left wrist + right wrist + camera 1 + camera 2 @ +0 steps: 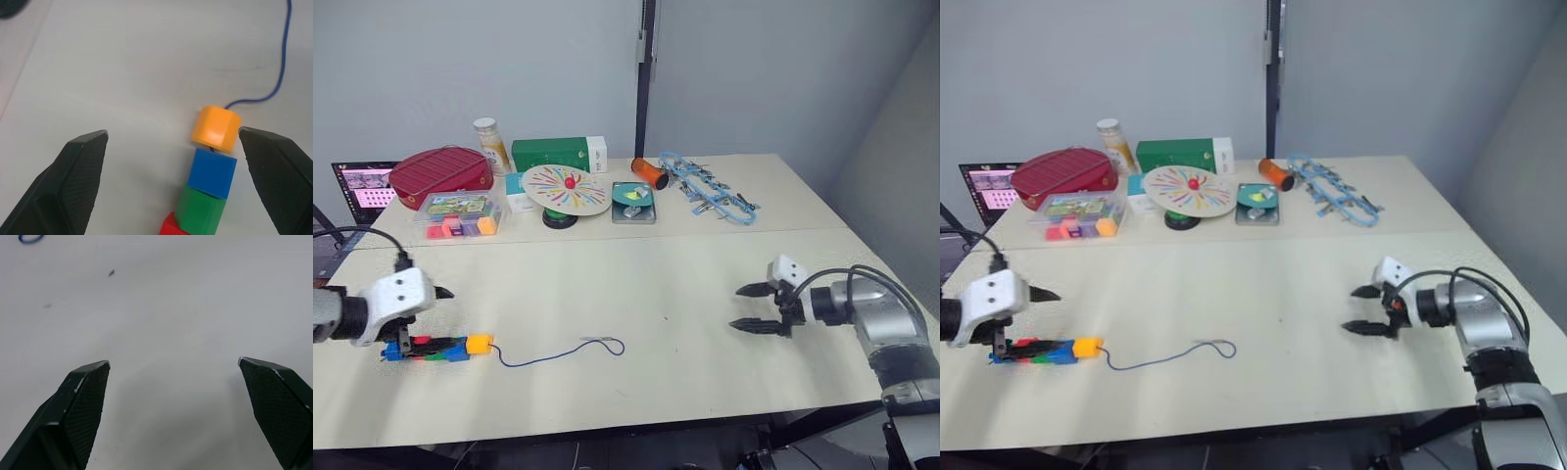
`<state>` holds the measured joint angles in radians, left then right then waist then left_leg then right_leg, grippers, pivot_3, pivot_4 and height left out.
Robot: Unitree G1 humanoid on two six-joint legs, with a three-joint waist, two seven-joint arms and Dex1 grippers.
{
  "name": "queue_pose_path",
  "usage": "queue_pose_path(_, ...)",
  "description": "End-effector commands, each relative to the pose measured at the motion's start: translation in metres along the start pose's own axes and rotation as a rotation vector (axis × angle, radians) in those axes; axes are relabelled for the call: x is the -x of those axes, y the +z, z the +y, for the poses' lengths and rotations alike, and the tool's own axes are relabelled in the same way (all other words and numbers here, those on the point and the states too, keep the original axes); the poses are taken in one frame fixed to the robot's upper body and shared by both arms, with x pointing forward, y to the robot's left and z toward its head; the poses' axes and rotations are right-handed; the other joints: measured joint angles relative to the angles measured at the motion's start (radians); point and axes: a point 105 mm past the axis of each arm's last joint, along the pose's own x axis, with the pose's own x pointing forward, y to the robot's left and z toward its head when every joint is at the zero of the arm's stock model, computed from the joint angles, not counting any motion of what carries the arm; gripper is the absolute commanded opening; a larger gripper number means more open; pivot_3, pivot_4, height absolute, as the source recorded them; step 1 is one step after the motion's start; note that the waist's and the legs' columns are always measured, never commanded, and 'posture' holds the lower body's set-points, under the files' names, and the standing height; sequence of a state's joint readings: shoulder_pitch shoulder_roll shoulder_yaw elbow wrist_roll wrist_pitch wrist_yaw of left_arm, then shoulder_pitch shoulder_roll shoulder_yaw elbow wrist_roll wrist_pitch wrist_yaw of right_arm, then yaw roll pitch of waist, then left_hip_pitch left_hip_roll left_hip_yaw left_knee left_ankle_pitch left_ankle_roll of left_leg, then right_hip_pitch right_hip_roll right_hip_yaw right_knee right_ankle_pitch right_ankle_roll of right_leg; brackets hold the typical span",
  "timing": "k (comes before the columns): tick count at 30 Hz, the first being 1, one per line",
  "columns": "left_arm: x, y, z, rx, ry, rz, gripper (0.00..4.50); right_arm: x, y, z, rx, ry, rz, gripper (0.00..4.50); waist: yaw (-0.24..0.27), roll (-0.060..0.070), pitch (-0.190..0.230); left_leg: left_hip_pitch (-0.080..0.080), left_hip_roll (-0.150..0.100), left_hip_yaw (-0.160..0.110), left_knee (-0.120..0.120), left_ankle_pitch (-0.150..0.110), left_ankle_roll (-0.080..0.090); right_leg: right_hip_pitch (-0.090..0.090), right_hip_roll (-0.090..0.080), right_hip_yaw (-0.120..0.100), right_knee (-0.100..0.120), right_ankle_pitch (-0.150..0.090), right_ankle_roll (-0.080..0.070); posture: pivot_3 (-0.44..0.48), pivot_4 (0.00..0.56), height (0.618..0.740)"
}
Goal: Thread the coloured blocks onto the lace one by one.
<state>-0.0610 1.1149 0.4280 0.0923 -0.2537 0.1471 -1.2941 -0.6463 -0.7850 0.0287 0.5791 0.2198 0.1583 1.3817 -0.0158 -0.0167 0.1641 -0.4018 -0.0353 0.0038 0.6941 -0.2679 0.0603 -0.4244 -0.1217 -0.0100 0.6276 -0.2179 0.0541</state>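
The coloured blocks (211, 178) lie in a row on the tabletop (656, 294) at the robot's left, strung on the lace (558, 353), whose free end curls toward the middle. The left gripper (173, 139) hovers over the row with fingers spread and empty; the right gripper (752, 307), well apart, is likewise spread. At the back, a clear tray (460, 215) holds what look like pink, purple and orange pieces.
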Motion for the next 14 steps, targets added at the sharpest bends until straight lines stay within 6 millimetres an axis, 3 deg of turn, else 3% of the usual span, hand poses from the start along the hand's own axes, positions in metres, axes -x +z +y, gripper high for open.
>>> queue_pose_path(1,0.033,-0.013,0.005,0.122,0.191,-0.074,4.5,0.029,-0.006,-0.01,-0.143,-0.099,-0.113,4.47,0.0,0.0,0.0,0.001,0.0,0.0,0.0,0.0,0.0,0.0,-0.001,0.0,0.001,0.0,0.0,0.0,0.15,0.74)
queue_pose_path(8,0.079,-0.062,-0.007,0.344,0.443,-0.087,4.5,0.054,-0.025,-0.026,-0.202,-0.27,-0.2,4.47,0.001,0.0,0.0,0.002,0.0,0.0,-0.001,-0.001,-0.001,0.001,-0.003,0.0,-0.001,0.0,-0.001,0.0,0.15,0.74)
queue_pose_path(14,0.089,-0.082,-0.019,0.392,0.522,-0.053,4.5,0.061,-0.024,-0.034,-0.245,-0.332,-0.273,4.47,0.003,0.0,0.0,0.003,0.0,0.0,-0.001,-0.001,-0.002,0.002,-0.006,0.0,-0.001,0.0,-0.001,0.0,0.15,0.74)
